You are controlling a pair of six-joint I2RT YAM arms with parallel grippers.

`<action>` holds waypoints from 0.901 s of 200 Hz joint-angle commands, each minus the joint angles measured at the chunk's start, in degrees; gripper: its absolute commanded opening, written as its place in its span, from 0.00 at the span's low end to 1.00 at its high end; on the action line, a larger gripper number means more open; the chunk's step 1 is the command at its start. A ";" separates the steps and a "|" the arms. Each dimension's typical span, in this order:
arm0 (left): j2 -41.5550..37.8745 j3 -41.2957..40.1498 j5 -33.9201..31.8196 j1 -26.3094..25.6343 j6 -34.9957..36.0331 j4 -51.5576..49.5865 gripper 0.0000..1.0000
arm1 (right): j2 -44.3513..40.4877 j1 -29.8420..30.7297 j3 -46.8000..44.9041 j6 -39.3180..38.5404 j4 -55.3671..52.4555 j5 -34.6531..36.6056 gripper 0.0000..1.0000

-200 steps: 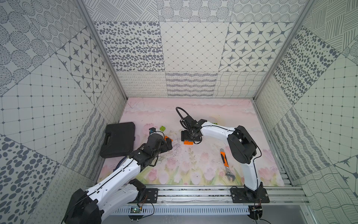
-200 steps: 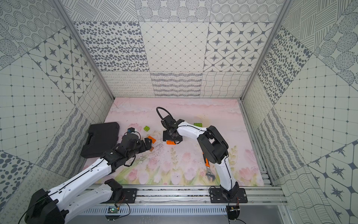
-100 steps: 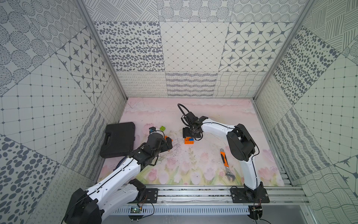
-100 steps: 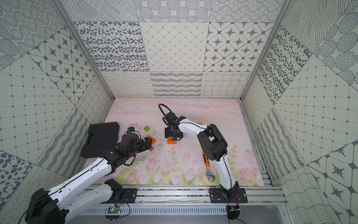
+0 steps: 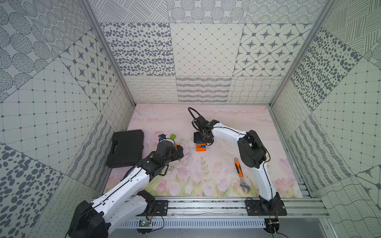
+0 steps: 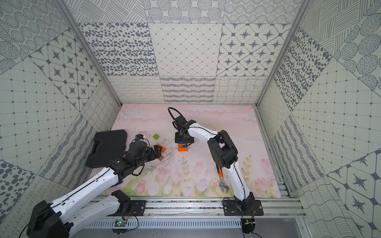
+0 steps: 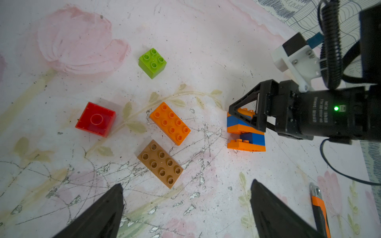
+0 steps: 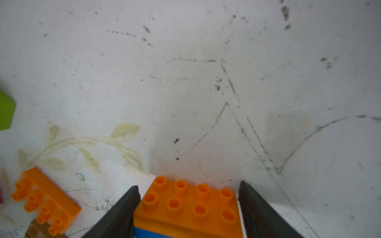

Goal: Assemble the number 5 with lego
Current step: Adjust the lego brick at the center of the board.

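Left gripper point(image 7: 186, 208) hovers well above the table with jaws fully spread, while right gripper point(image 8: 188, 208), wrist pitched downward, has jaws parted.

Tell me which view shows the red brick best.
Left wrist: the red brick lies fully visible, hollow side up, apart from the other bricks. In both top views the left arm hides it; right wrist shows at most a red sliver at the edge.
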 commanded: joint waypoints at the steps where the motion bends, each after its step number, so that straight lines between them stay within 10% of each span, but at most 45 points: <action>1: 0.14 0.76 0.06 0.30 0.72 -1.23 0.99 | 0.35 -1.04 1.24 0.70 -1.74 0.08 0.81; 109: 13.16 7.70 7.56 4.58 -1.29 -4.89 0.98 | -32.64 -4.61 -28.14 -6.63 11.94 6.19 0.99; 180: 40.97 32.03 9.76 8.54 20.10 -25.76 0.89 | -45.91 -9.89 -46.82 -4.96 27.14 -15.06 0.99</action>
